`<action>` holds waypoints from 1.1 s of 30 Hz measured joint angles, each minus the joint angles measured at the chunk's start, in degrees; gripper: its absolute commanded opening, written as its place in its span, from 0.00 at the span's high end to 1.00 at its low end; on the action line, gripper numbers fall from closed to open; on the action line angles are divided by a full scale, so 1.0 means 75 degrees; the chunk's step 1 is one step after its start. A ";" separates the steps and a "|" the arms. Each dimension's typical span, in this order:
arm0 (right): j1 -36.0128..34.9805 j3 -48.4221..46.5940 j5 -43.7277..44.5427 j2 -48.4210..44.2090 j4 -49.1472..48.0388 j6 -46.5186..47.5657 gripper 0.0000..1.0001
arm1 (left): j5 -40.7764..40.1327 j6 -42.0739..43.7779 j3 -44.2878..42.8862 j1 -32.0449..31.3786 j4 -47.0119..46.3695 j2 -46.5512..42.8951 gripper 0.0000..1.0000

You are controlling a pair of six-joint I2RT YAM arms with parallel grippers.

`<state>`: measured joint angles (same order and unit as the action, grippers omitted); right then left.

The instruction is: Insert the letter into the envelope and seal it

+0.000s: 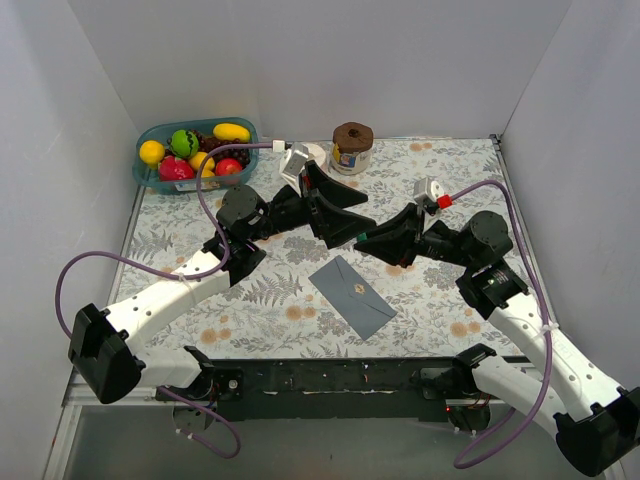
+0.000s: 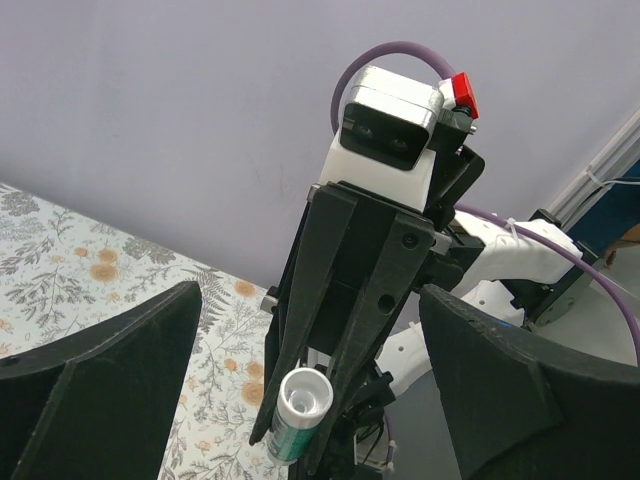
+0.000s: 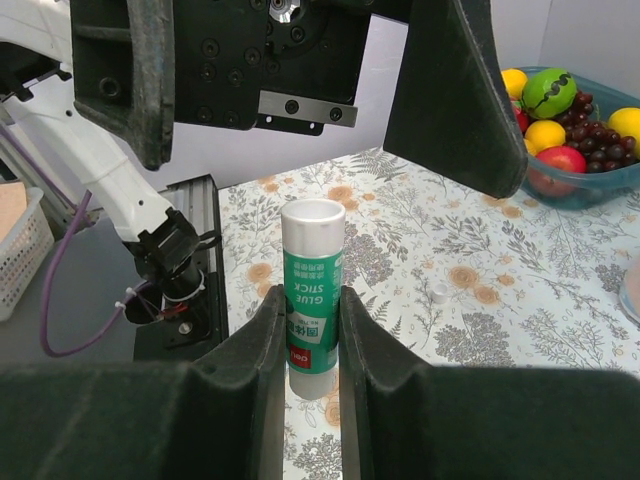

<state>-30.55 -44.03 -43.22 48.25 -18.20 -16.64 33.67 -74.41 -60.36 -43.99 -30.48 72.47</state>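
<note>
Right gripper (image 3: 312, 335) is clamping 1 glue stick (image 3: 312, 250); left gripper (image 2: 315, 310) is gaping; slate-grey envelope (image 1: 352, 297) is lying flat, apart from both.

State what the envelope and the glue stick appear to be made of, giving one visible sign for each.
Envelope: likely matte paper. It is a thin, flat slate-grey sheet with faint fold lines and no shine.
Glue stick: probably smooth plastic. It has a slightly glossy white tube and a printed green label.

The arms (image 1: 165, 295) are white with black joints (image 1: 100, 352) and purple cables (image 2: 390, 48).
</note>
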 measured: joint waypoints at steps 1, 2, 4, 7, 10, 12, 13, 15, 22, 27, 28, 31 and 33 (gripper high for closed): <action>0.0000 0.0000 -0.0026 0.0009 0.0000 0.0000 0.99 | 0.0000 0.0000 0.0000 0.0000 0.0000 0.0000 0.11; 0.0000 0.0000 -0.0058 0.0020 0.0000 0.0000 0.99 | 0.0000 0.0000 0.0000 0.0000 0.0000 0.0000 0.11; 0.0000 0.0000 -0.0090 0.0032 0.0000 -0.0009 0.99 | -0.0006 0.0003 0.0000 0.0000 0.0003 0.0000 0.11; 0.0000 0.0003 -0.0119 0.0032 -0.0017 -0.0026 0.99 | -0.0012 0.0003 0.0000 0.0000 0.0003 0.0000 0.11; 0.0000 0.0003 -0.0154 0.0032 -0.0055 -0.0067 0.99 | -0.0023 0.0000 0.0003 0.0000 0.0003 0.0020 0.11; 0.0000 0.0003 -0.0213 0.0032 -0.0055 -0.0079 0.99 | -0.0023 -0.0009 0.0003 0.0000 0.0003 0.0052 0.11; 0.0000 0.0003 -0.0242 0.0035 -0.0055 -0.0087 0.99 | -0.0023 -0.0017 0.0003 0.0000 0.0003 0.0067 0.11; 0.0000 0.0003 -0.0271 0.0038 -0.0055 -0.0096 0.99 | -0.0023 -0.0032 0.0003 0.0000 0.0003 0.0087 0.11; 0.0000 0.0003 -0.0347 0.0119 -0.0055 -0.0096 0.99 | -0.0023 -0.0023 0.0114 0.0000 -0.0003 0.0090 0.10; 0.0000 0.0003 -0.0347 0.0160 -0.0055 -0.0093 0.99 | -0.0015 -0.0023 0.0137 0.0000 -0.0003 0.0090 0.12; 0.0000 0.0003 -0.0341 0.0149 -0.0055 -0.0087 0.99 | -0.0009 -0.0026 0.0137 0.0000 0.0003 0.0090 0.12; 0.0000 0.0000 -0.0245 0.0064 -0.0026 -0.0038 0.99 | 0.0006 -0.0044 0.0137 0.0000 -0.0032 0.0090 0.14; 0.0000 0.0003 -0.0140 -0.0044 0.0003 0.0003 0.99 | 0.0032 -0.0076 0.0149 0.0000 -0.0073 0.0090 0.15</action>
<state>-30.55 -44.01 -44.27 47.92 -18.17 -16.62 33.91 -74.98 -59.24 -43.99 -31.03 73.14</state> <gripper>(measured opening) 0.252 0.870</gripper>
